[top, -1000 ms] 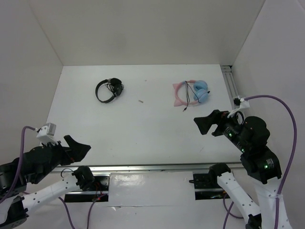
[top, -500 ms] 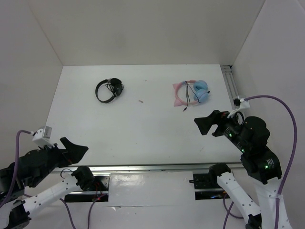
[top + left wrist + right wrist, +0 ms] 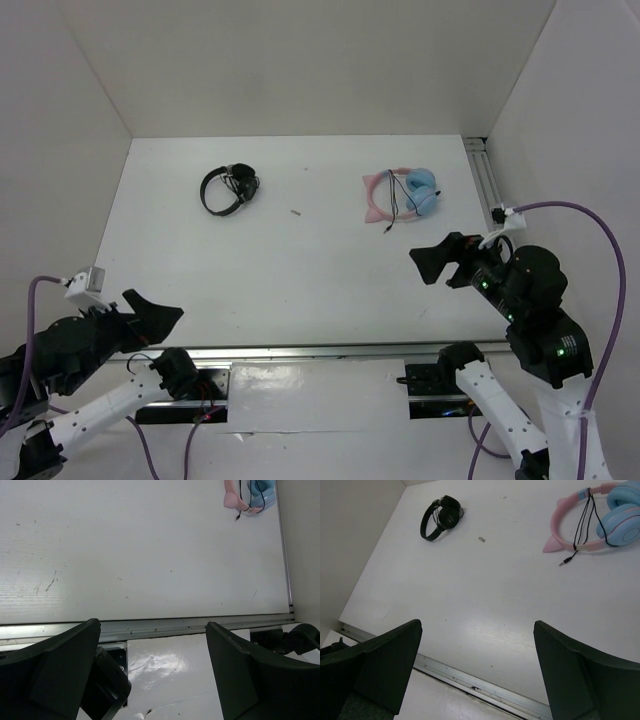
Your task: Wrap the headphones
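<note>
Headphones [image 3: 620, 525] pink-banded, cups [image 3: 626, 496] light blue, cable [image 3: 582, 520] black, smaller headphones [image 3: 449, 514] all black, table [image 3: 485, 595] white, my left gripper [image 3: 152, 625] and right gripper [image 3: 477, 624] black

Matt white across the bench [image 3: 300, 260], smooth but flecked with small dark scuffs. Brushed bare metal along the rail [image 3: 150, 627] at its near edge, then a glossy white sheet [image 3: 165, 665] beyond (catching glare). Smooth pink and light-blue plastic on the headphones [image 3: 615, 525], with a soft sheen. Matt black plastic on the left fingers [image 3: 55, 675] and the right fingers [image 3: 375, 665].
</note>
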You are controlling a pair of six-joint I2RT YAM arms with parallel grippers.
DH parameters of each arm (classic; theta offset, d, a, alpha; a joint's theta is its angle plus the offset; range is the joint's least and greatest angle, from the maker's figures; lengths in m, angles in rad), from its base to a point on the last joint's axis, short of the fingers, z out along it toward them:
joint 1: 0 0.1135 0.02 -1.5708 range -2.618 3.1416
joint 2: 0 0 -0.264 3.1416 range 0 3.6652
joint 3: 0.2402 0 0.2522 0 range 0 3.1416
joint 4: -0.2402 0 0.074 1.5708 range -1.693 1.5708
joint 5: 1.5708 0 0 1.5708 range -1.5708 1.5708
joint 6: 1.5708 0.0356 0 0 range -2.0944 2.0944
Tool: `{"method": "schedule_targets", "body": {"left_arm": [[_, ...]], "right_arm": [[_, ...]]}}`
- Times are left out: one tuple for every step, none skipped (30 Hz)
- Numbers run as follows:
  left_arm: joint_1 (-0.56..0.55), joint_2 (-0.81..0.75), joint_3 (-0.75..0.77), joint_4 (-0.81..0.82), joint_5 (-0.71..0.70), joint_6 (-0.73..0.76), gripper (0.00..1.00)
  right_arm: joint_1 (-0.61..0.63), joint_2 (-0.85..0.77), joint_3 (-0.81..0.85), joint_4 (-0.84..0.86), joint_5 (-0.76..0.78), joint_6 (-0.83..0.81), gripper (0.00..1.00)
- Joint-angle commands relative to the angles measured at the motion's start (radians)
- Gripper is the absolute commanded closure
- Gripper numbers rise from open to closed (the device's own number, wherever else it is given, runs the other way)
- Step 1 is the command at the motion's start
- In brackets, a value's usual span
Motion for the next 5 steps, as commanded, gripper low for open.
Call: {"method": "schedule_targets", "body": {"left_arm": [[0.006, -0.015, 0.002, 0.015, 0.006, 0.027, 0.0], [0.006, -0.015, 0.002, 0.015, 0.006, 0.027, 0.0], [0.006, -0.015, 0.002, 0.015, 0.006, 0.027, 0.0], [0.006, -0.015, 0.002, 0.015, 0.006, 0.027, 0.0], [0.006, -0.015, 0.002, 0.015, 0.006, 0.027, 0.0]], "right_arm": [[0.006, -0.007, 0.044, -0.024, 0.02, -0.017, 0.0], [0.006, -0.007, 0.044, -0.024, 0.02, -0.017, 0.0], [0.006, -0.007, 0.044, -0.024, 0.02, -0.017, 0.0], [0.006, -0.016, 0.044, -0.024, 0.02, -0.017, 0.0], [0.006, -0.03, 0.03, -0.01, 0.02, -0.017, 0.0]]}}
